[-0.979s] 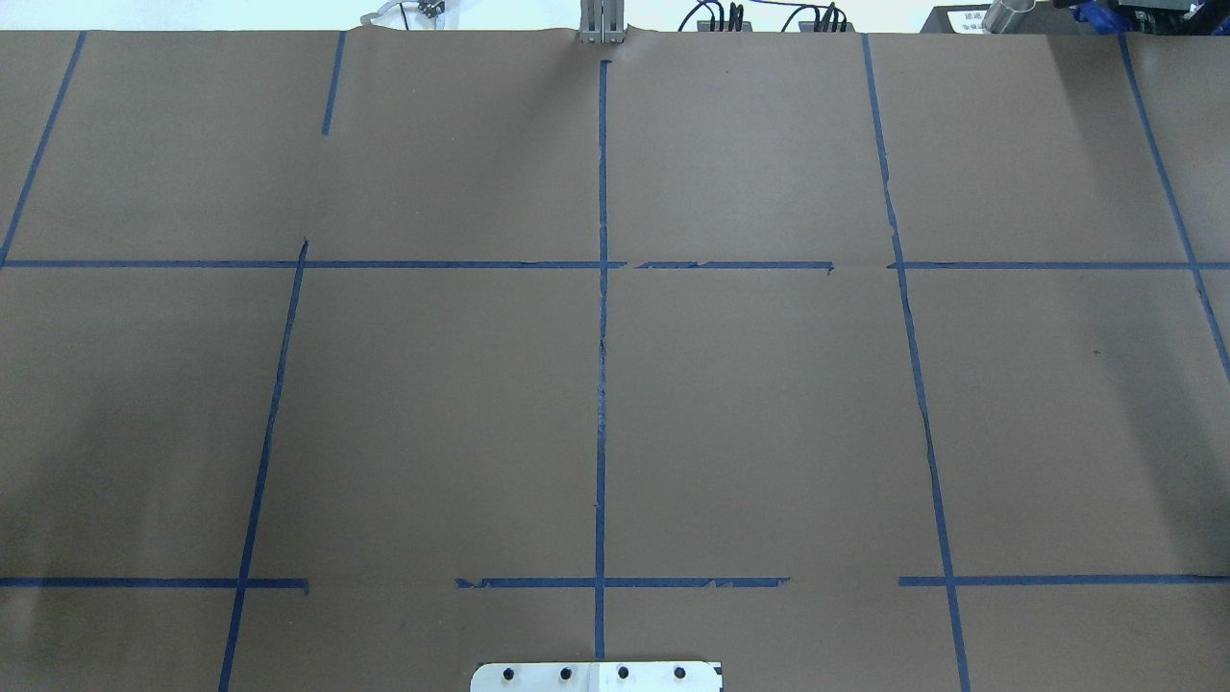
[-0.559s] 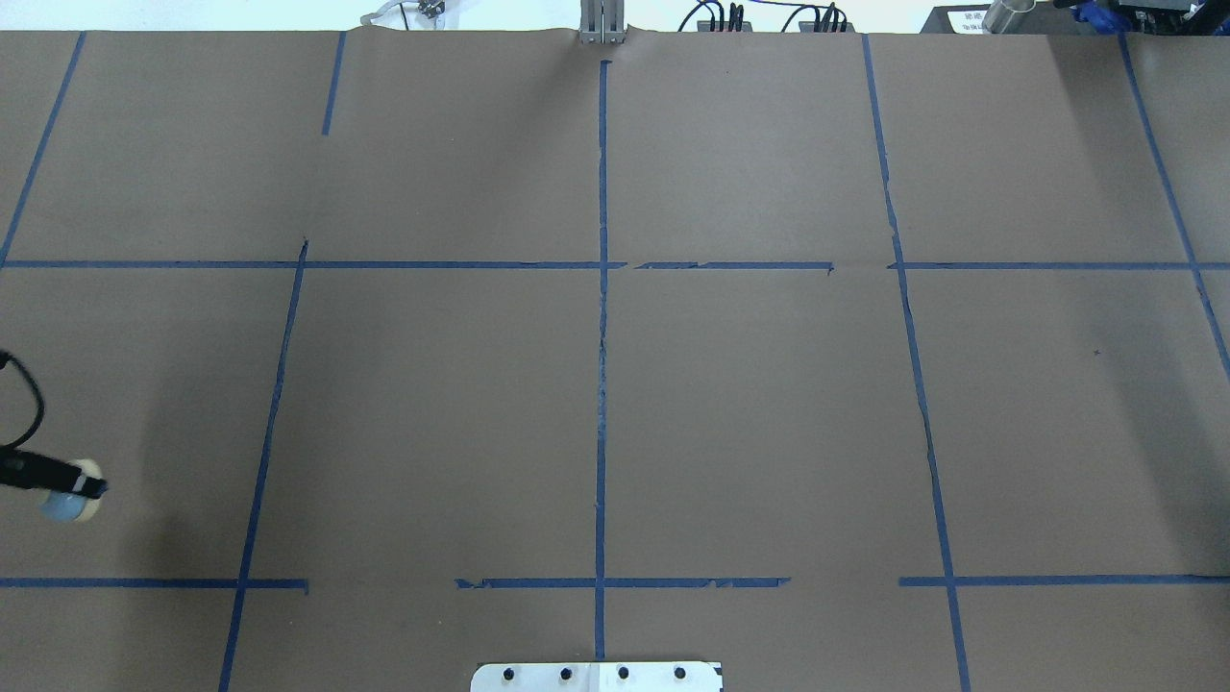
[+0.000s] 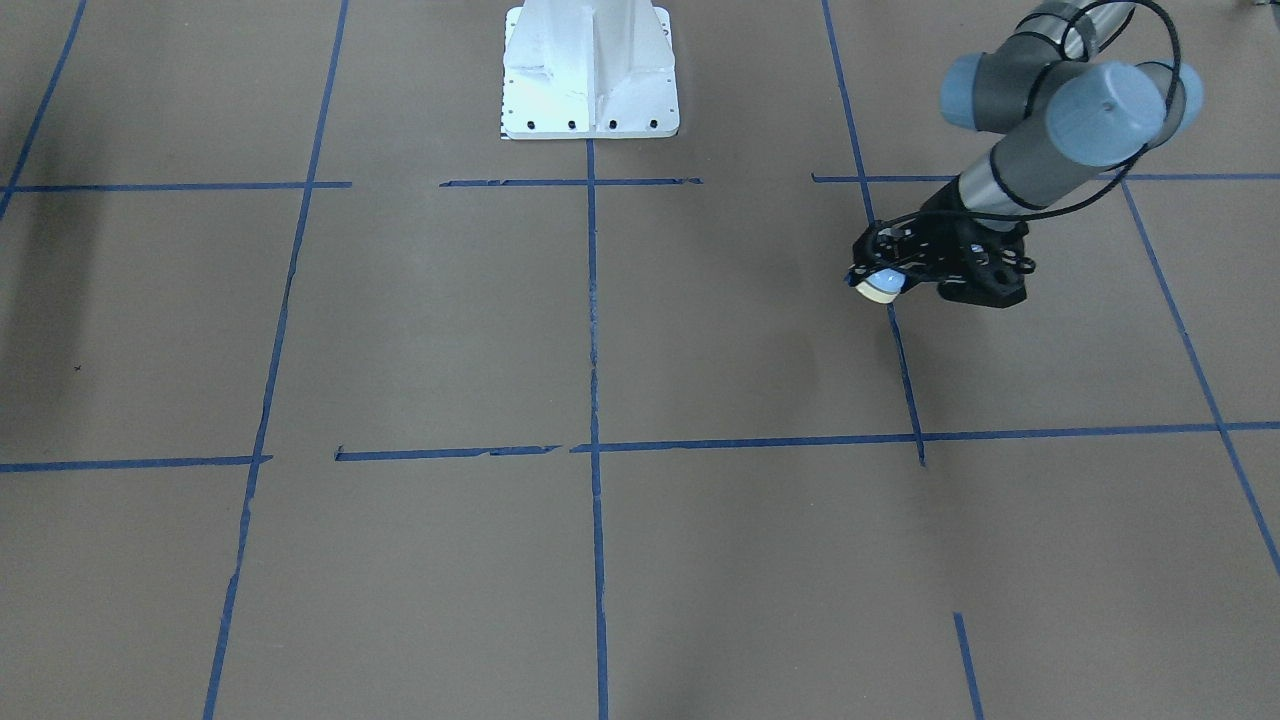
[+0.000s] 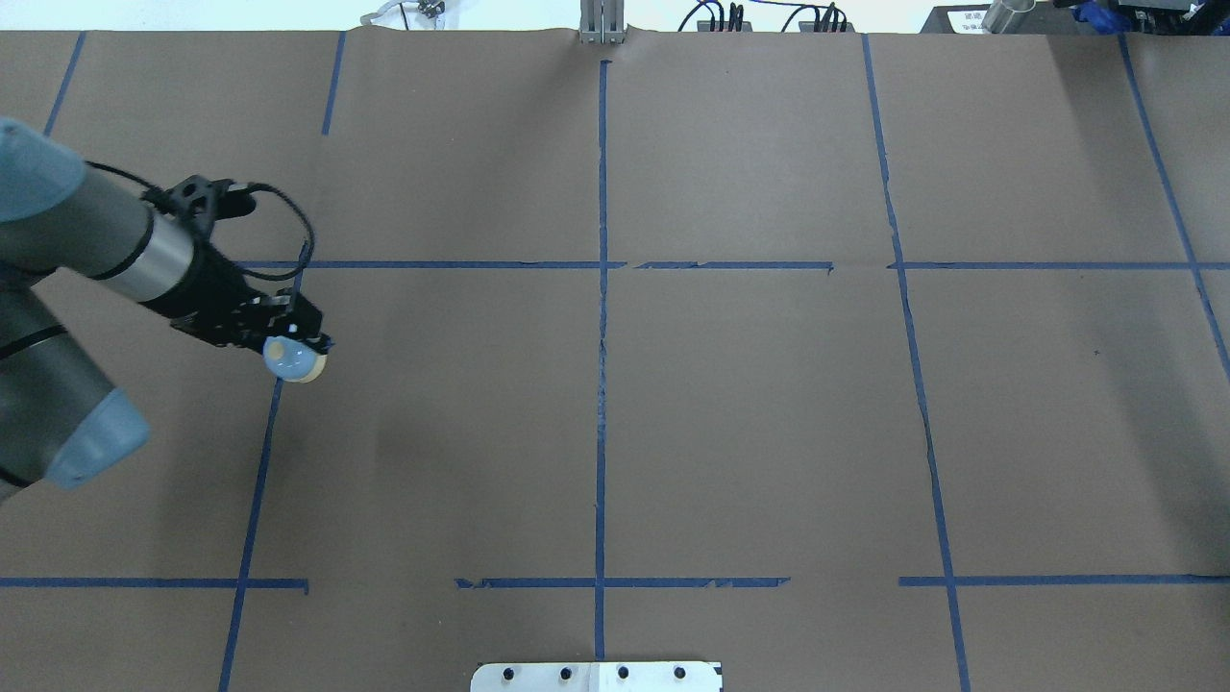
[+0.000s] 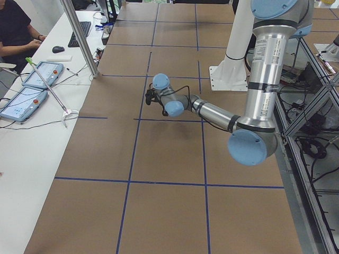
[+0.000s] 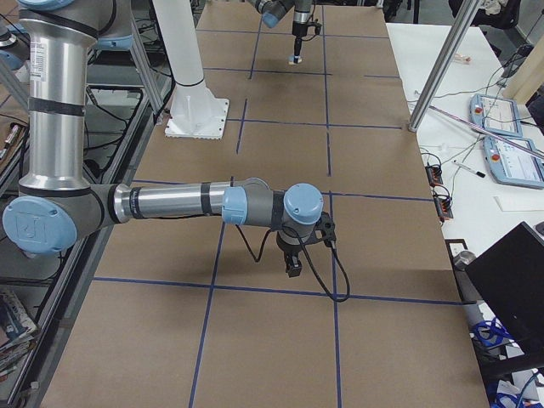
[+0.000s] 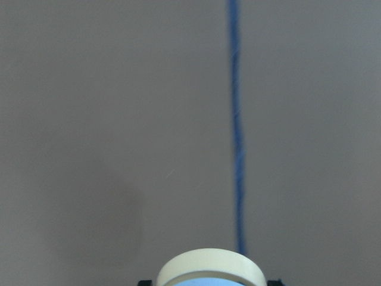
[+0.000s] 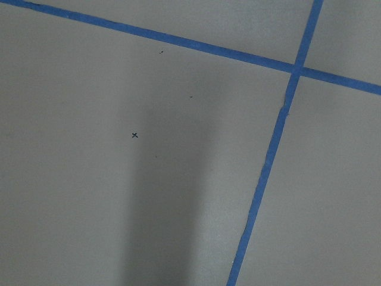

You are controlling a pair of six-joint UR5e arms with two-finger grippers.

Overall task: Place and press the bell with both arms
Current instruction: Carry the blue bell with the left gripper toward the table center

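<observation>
Left pincer [image 4: 298, 348] pinching bell [image 4: 295, 361], carried farther inward than before, right pincer [image 6: 293, 269], empty, open or closed unclear

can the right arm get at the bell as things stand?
Probably not. The bell is clamped in the left gripper, lifted above the table toward its left end; the right gripper hangs near the other end. Distance looks like the issue.

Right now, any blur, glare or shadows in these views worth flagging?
Left wrist: the bell is cropped at the bottom edge, the blue tape looks soft, a round shadow lies lower left. Right wrist: sharp, with a dark shadow band down the paper. Front-facing: the white pedestal is washed out. Overhead: a blown-out strip along the top; the left arm looms large.
</observation>
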